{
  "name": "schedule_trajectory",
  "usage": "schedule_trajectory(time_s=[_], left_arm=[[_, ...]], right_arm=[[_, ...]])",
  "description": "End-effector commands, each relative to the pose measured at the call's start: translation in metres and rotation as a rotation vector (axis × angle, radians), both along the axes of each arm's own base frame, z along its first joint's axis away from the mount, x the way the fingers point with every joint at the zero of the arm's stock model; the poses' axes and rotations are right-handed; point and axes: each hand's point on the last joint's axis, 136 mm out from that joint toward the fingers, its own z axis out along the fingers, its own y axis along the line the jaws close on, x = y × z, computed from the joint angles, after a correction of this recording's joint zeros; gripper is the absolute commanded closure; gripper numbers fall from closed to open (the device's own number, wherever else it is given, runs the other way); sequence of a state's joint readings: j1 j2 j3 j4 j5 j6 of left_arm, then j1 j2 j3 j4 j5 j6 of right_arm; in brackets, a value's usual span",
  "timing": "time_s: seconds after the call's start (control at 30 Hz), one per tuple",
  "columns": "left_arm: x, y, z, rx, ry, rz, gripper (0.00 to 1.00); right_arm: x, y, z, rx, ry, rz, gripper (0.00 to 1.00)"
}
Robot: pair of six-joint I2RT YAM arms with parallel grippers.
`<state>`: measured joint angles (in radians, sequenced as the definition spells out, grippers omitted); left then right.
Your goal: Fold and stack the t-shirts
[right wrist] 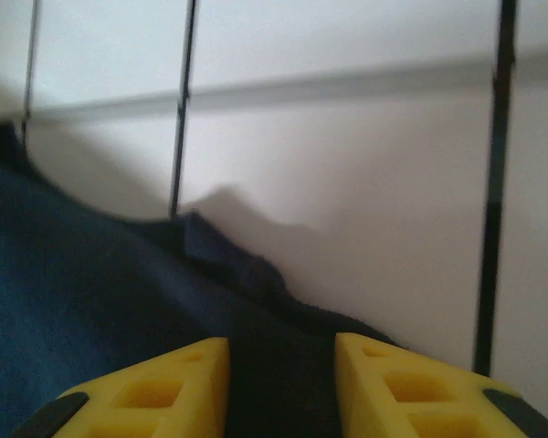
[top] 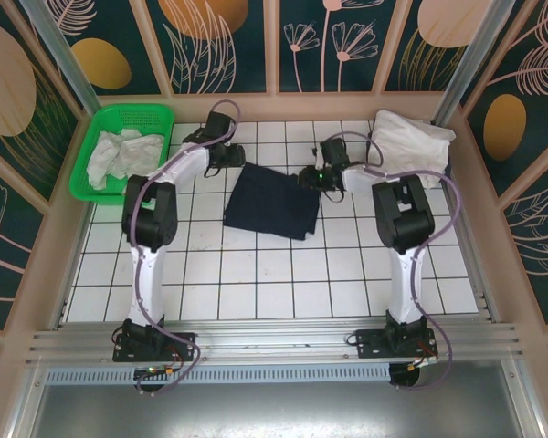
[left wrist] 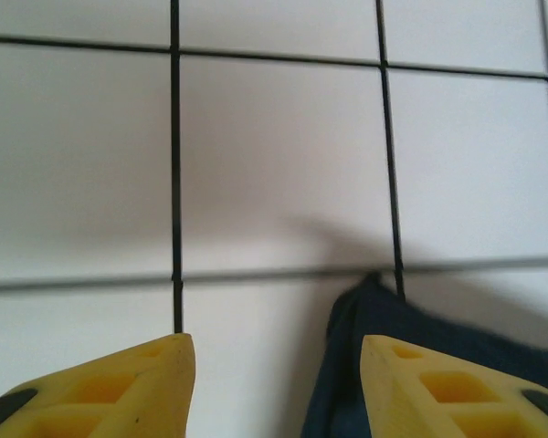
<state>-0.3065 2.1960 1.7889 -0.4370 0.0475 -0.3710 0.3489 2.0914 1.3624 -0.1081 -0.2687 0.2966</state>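
The navy t-shirt (top: 272,203) lies folded on the tiled worktop (top: 283,274). The left gripper (left wrist: 276,388) has its jaws released beside a corner; the right gripper (right wrist: 281,383) has its jaws parted over the edge

Left arm (top: 144,214), right arm (top: 400,217): white links, black joint housings, lilac cables (top: 135,283) looped alongside. Black base plates (top: 155,347). Fingers (left wrist: 110,392) yellow, ribbed hollows, dark pads.

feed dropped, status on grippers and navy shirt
Left gripper open at corner of navy t-shirt. Right gripper open over its opposite edge. Shirt folded, flat on tiles. White t-shirts heaped far right, more in green basket.
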Motion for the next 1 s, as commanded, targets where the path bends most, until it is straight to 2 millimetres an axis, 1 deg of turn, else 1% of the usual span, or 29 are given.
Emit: schedule_trajectory(time_s=[0.0, 0.03, 0.07, 0.13, 0.17, 0.2, 0.23, 0.3, 0.37, 0.4, 0.43, 0.5, 0.53, 0.57, 0.6, 0.7, 0.77, 0.83, 0.9, 0.97], left_arm=[[-0.034, -0.026, 0.057, -0.205, -0.109, -0.1, 0.45], [-0.048, -0.035, 0.063, -0.266, -0.128, -0.127, 0.43], [-0.065, -0.041, 0.061, -0.292, -0.126, -0.147, 0.41], [-0.09, -0.047, 0.05, -0.29, -0.098, -0.155, 0.41], [-0.101, -0.05, 0.044, -0.289, -0.077, -0.156, 0.41], [-0.11, -0.054, 0.036, -0.291, -0.055, -0.159, 0.4], [-0.118, -0.062, 0.027, -0.298, -0.039, -0.172, 0.4], [-0.124, -0.078, 0.011, -0.297, -0.001, -0.2, 0.41], [-0.124, -0.094, -0.006, -0.295, 0.046, -0.229, 0.45], [-0.122, -0.102, -0.009, -0.295, 0.05, -0.243, 0.46], [-0.118, -0.11, -0.013, -0.288, 0.051, -0.251, 0.46], [-0.114, -0.125, -0.021, -0.291, 0.069, -0.282, 0.46], [-0.11, -0.132, -0.026, -0.288, 0.077, -0.289, 0.46], [-0.108, -0.139, -0.029, -0.289, 0.087, -0.297, 0.46], [-0.107, -0.147, -0.03, -0.294, 0.089, -0.318, 0.47], [-0.1, -0.17, -0.04, -0.312, 0.088, -0.362, 0.47], [-0.091, -0.18, -0.049, -0.325, 0.104, -0.372, 0.48], [-0.083, -0.187, -0.051, -0.335, 0.105, -0.384, 0.48], [-0.074, -0.196, -0.041, -0.354, 0.086, -0.399, 0.48], [-0.068, -0.203, -0.02, -0.381, 0.056, -0.419, 0.47]], right_arm=[[-0.08, -0.031, -0.033, -0.061, 0.184, -0.09, 0.64], [-0.103, -0.037, -0.036, -0.053, 0.221, -0.122, 0.65], [-0.127, -0.038, -0.037, -0.036, 0.25, -0.132, 0.65], [-0.168, -0.033, -0.038, -0.039, 0.293, -0.121, 0.65], [-0.183, -0.031, -0.031, -0.053, 0.291, -0.111, 0.65], [-0.191, -0.029, -0.025, -0.063, 0.283, -0.104, 0.65], [-0.193, -0.029, -0.013, -0.062, 0.253, -0.108, 0.64], [-0.183, -0.028, 0.017, -0.029, 0.155, -0.107, 0.6], [-0.162, -0.034, 0.045, -0.027, 0.049, -0.112, 0.5], [-0.152, -0.036, 0.056, -0.028, 0.005, -0.11, 0.49], [-0.141, -0.038, 0.066, -0.031, -0.04, -0.105, 0.45], [-0.124, -0.041, 0.078, -0.023, -0.1, -0.107, 0.27], [-0.118, -0.041, 0.082, -0.007, -0.126, -0.098, 0.21], [-0.112, -0.041, 0.084, 0.017, -0.144, -0.09, 0.1], [-0.108, -0.042, 0.084, 0.039, -0.152, -0.091, 0.01], [-0.105, -0.036, 0.076, 0.184, -0.099, -0.065, 0.01], [-0.109, -0.031, 0.066, 0.194, -0.079, -0.059, 0.01], [-0.114, -0.032, 0.055, 0.199, -0.058, -0.076, 0.01], [-0.123, -0.034, 0.045, 0.207, -0.033, -0.092, 0.05], [-0.13, -0.034, 0.033, 0.191, -0.002, -0.101, 0.08]])
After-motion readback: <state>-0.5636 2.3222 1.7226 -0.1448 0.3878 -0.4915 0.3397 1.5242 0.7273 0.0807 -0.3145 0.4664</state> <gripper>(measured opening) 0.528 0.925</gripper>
